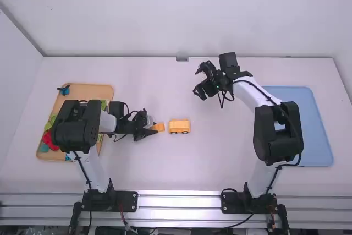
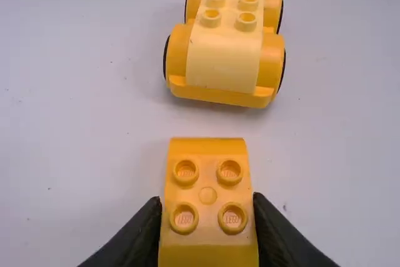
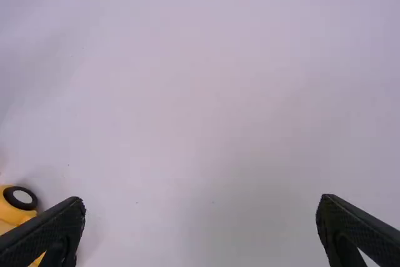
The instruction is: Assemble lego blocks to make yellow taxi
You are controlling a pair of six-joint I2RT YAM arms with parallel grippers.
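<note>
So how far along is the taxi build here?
Looks done: the wheeled base with a pale studded brick on top. In hand: a four-stud block, gripped by the left claw. Left to do: that block is apart from the base, so it probably goes onto the brick's bare studs. The right claw is open.

Likely robotics lab: two arms [image 1: 252, 93], metal rails [image 1: 179, 202], table [image 1: 181, 174].
</note>
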